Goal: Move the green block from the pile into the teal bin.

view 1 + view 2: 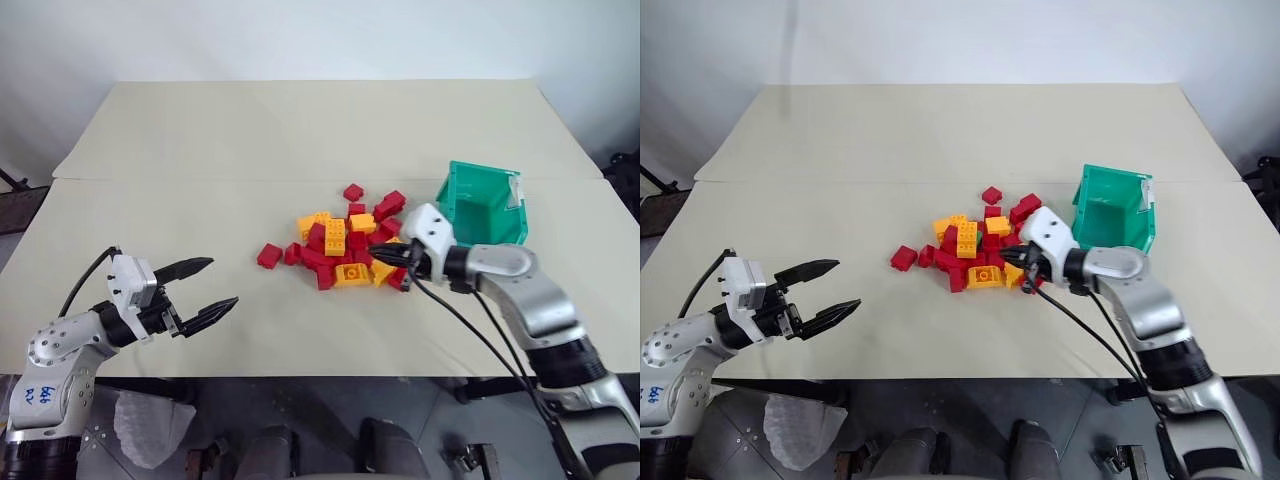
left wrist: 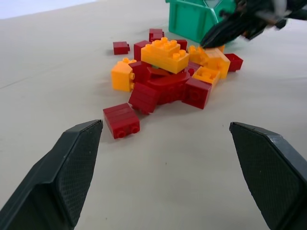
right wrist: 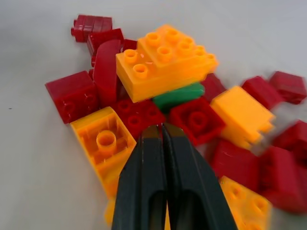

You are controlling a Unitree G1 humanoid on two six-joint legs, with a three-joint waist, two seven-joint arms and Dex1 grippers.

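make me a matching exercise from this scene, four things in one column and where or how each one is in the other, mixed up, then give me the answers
1. green block
2. teal bin
3. left gripper
4. right gripper

A. fingers spread wide, apart from the pile
B. fingers pressed together, tips at the bricks
C. on the table beside the pile
D. wedged under a big yellow-orange brick

Pairs: 1-D, 2-C, 3-A, 4-B

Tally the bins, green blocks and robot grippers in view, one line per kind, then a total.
Teal bin: 1
Green block: 1
Grippers: 2, the left gripper and the right gripper
Total: 4
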